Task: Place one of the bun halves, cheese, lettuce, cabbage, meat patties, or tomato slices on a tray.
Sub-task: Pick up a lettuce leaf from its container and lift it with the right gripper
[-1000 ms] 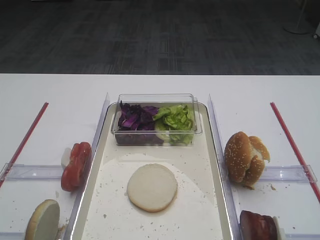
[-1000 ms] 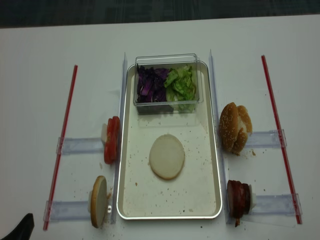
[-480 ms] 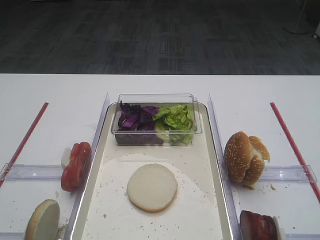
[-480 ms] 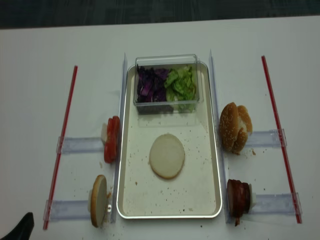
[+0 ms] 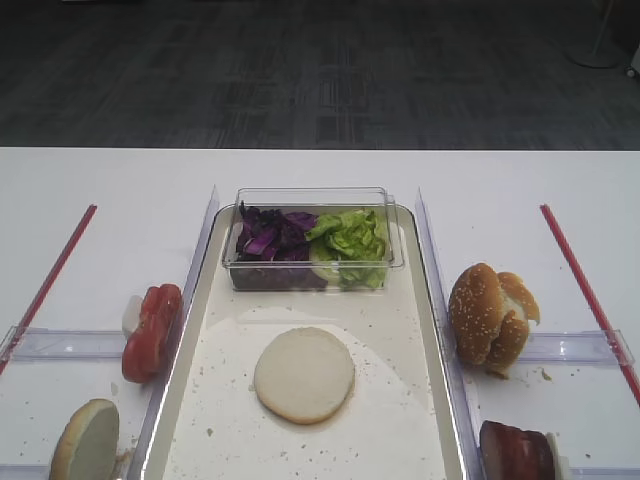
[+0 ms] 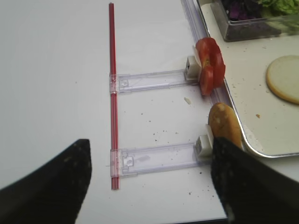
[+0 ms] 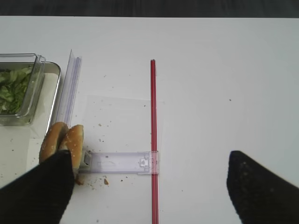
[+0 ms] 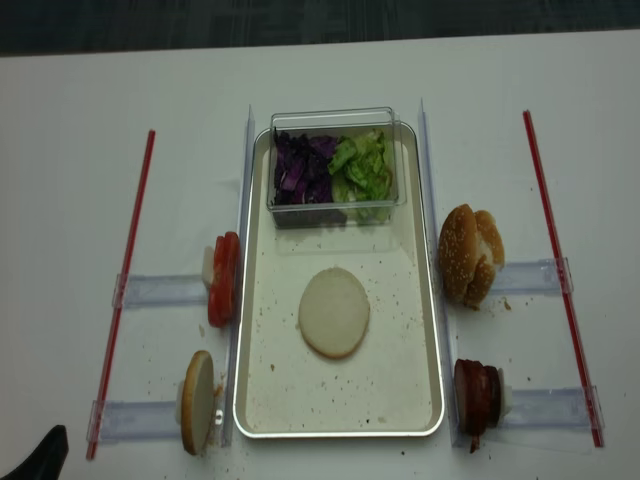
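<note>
On the far left of the white table, the left gripper (image 6: 145,182) hangs above two clear acrylic holder rails (image 6: 149,80) crossing a thin red strip (image 6: 111,93); its dark fingers (image 6: 51,186) stand wide apart and carry nothing. Only a dark corner of it (image 8: 40,455) shows in the overhead view. Just beside the tray's left rim stand the glossy red tomato slices (image 8: 224,279), packed on edge, and below them an upright pale bun half (image 8: 197,402).

The large cream-white rectangular tray (image 8: 400,390), crumb-speckled, holds a pale flat round bun half (image 8: 334,312) near its middle, lying flat. At its far end sits a small clear plastic tub (image 8: 335,115) with shredded dark purple cabbage (image 8: 298,172) on the left and crinkled bright-green lettuce (image 8: 362,168) on the right, touching.

Right of the tray stand the golden-brown sesame-seeded bun halves (image 8: 468,254) and, nearer, the dark reddish-brown meat patties (image 8: 477,396). The right gripper (image 7: 149,186) hovers there, jaws spread wide, empty.

Risks, in my judgement:
- Upright stacks may topple if a finger clips a neighbour.
- Loose lettuce and cabbage tangle; a grasp may drag purple shreds out.
- A finger may snag the tub wall and shift it.
- Slippery tomato may drop short of the tray.
</note>
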Tool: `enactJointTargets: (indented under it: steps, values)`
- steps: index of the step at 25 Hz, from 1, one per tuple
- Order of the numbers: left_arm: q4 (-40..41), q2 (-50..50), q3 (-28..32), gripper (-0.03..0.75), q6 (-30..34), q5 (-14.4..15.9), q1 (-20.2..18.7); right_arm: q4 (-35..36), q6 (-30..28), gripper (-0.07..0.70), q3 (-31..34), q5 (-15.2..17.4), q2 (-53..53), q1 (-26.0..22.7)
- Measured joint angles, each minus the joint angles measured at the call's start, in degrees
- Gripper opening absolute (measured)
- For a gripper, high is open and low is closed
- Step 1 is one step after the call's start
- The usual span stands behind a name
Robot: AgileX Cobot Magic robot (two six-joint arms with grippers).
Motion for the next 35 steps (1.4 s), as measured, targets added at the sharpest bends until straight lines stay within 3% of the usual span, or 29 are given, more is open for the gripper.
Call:
enactJointTargets:
  steps: [19, 35]
  values:
    - [0.0, 0.0, 0.0, 0.491, 0.0, 0.0, 0.0, 1.9, -0.3, 0.675, -29.7, -1.7, 52.8, 0.0]
    - [0.0, 0.0, 0.0, 0.491, 0.0, 0.0, 0.0, 4.1, -0.3, 0.675, -41.0, -0.8, 72.0, 0.0]
